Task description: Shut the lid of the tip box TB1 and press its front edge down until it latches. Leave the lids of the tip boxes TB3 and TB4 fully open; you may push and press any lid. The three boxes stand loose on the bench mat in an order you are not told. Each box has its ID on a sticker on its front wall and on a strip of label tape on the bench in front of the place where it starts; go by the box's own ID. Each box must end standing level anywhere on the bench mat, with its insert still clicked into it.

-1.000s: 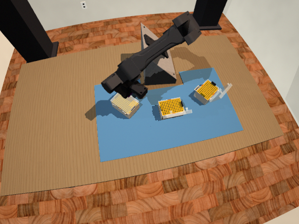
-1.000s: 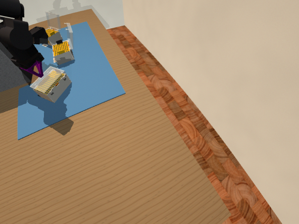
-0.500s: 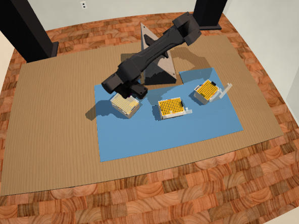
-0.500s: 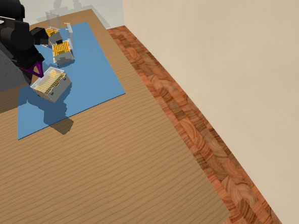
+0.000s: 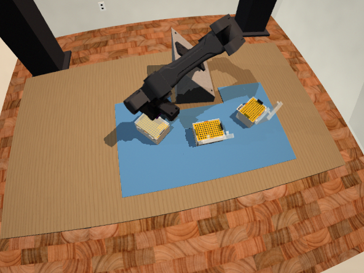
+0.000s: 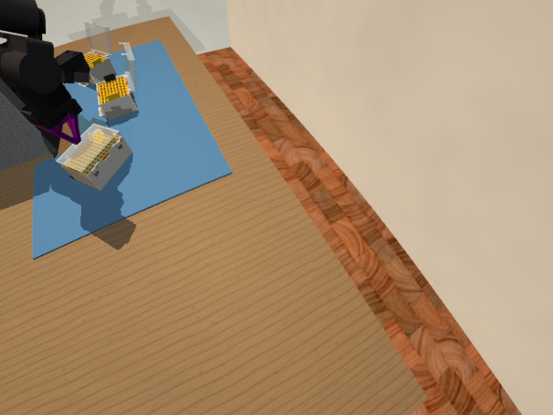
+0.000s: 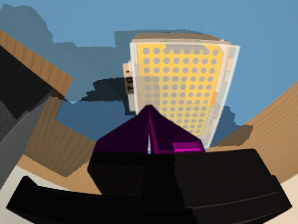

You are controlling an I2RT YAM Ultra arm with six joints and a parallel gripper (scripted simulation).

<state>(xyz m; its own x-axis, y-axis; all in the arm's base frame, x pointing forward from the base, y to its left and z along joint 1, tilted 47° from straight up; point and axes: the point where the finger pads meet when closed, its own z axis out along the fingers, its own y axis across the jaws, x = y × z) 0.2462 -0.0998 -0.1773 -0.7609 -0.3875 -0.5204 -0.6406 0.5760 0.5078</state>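
Observation:
Three tip boxes with yellow inserts stand on the blue bench mat (image 5: 200, 147). The left box (image 5: 152, 128) has its clear lid down over the insert, so it looks paler; it also shows in the exterior view (image 6: 95, 156) and the wrist view (image 7: 181, 86). My gripper (image 5: 157, 117) is shut and empty. Its purple fingertips (image 6: 75, 137) (image 7: 148, 111) are at the rear edge of that lid, pointing down at it. The middle box (image 5: 208, 131) and the right box (image 5: 251, 110) have their lids swung open (image 5: 272, 112). I cannot read the ID stickers.
The arm's base stand (image 5: 192, 74) rises just behind the mat. The open lids of the other two boxes stand upright in the exterior view (image 6: 128, 65).

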